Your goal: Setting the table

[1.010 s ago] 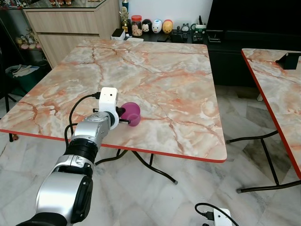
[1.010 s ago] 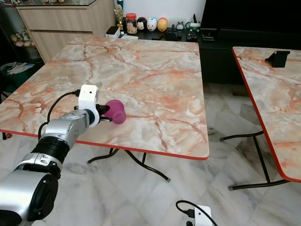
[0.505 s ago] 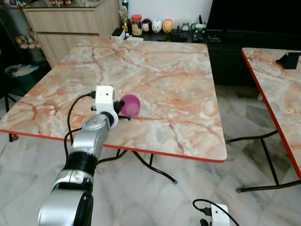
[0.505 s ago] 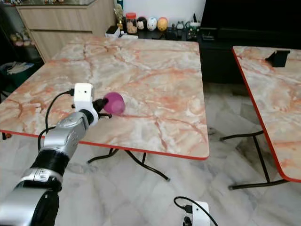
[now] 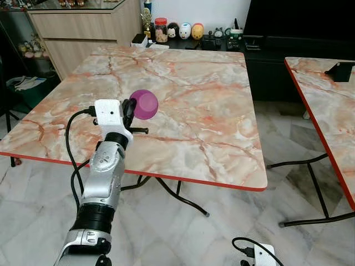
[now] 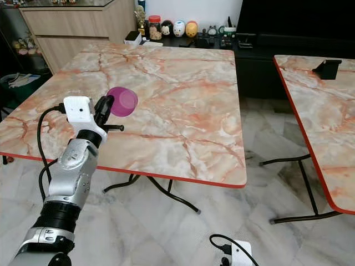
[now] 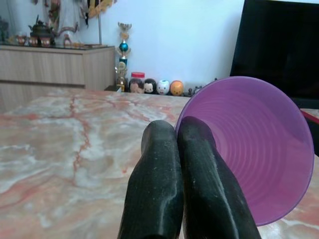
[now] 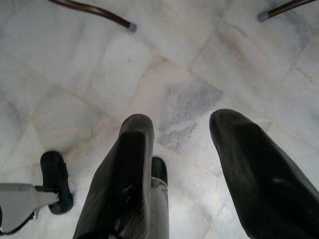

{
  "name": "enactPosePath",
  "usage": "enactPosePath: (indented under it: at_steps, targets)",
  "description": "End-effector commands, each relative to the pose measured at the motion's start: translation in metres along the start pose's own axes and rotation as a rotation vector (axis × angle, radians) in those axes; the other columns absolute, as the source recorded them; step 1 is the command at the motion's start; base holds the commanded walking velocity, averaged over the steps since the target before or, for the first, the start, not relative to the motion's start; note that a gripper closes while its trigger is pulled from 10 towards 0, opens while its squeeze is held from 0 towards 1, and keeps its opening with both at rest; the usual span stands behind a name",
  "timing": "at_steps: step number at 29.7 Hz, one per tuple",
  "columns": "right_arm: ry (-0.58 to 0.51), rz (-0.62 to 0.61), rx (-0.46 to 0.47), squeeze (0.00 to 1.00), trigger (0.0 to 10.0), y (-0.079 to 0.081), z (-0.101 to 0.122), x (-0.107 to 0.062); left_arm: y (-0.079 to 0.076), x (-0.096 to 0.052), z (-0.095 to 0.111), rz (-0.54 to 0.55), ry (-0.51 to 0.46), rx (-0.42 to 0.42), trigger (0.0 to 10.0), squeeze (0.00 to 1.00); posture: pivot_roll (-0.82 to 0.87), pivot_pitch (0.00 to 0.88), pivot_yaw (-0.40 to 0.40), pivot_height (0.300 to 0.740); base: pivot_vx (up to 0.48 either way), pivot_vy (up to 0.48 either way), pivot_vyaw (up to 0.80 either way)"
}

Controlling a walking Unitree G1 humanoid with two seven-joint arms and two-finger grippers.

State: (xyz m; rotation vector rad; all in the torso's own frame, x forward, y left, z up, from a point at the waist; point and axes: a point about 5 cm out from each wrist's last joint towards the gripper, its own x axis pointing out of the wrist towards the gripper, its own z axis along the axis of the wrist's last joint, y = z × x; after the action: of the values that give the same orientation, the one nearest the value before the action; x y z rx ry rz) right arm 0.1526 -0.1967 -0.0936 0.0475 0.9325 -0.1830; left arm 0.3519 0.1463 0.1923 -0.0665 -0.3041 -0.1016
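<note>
A small purple plastic cup (image 5: pixel 144 104) hangs in the air over the near left part of the marble table (image 5: pixel 188 88), tilted with its mouth turned sideways. My left gripper (image 5: pixel 131 108) is shut on the cup's rim; in the left wrist view both black fingers (image 7: pixel 199 184) pinch the rim of the purple cup (image 7: pixel 254 149), one inside it. My right gripper (image 8: pixel 184 134) hangs low beside me, open, its fingers over the marble floor.
A second marble table (image 5: pixel 327 111) with a red edge stands to the right, a black stand (image 5: pixel 339 71) on it. Behind the first table are a wooden sideboard (image 5: pixel 77 27), jars and figurines (image 5: pixel 183 30), and a dark TV unit (image 5: pixel 299 33). A folding table leg (image 8: pixel 94 11) crosses the floor.
My left gripper has lifted the purple cup off the table, up and a little to the left, and the cup has tilted so its mouth faces sideways.
</note>
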Motion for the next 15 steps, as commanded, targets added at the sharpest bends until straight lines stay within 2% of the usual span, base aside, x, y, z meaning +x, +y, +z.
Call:
enactPosePath:
  at_steps: [1, 3, 8, 15]
  targets:
    - [-0.006, -0.013, 0.022, 0.0, 10.0, -0.003, 0.004, 0.001, -0.002, 0.006, 0.01, -0.008, -0.043, 0.033, 10.0, 0.0, 0.03, 0.0, 0.007, 0.74, 0.0, -0.472, 0.0]
    - [-0.006, -0.014, 0.024, 0.0, 10.0, -0.003, 0.004, 0.001, -0.001, 0.006, 0.01, -0.005, -0.044, 0.033, 10.0, 0.0, 0.03, 0.0, 0.007, 0.74, 0.0, -0.472, 0.0]
    - [0.014, -0.03, 0.036, 0.0, 10.0, -0.008, 0.0, 0.0, 0.003, 0.006, 0.008, 0.02, -0.039, 0.029, 10.0, 0.0, 0.02, 0.0, 0.009, 0.74, 0.0, -0.475, -0.75]
    - [0.033, -0.031, 0.013, 0.0, 10.0, -0.014, -0.005, -0.001, 0.006, 0.008, 0.011, 0.042, -0.043, 0.021, 10.0, 0.0, 0.03, 0.0, 0.008, 0.74, 0.0, -0.476, 0.0]
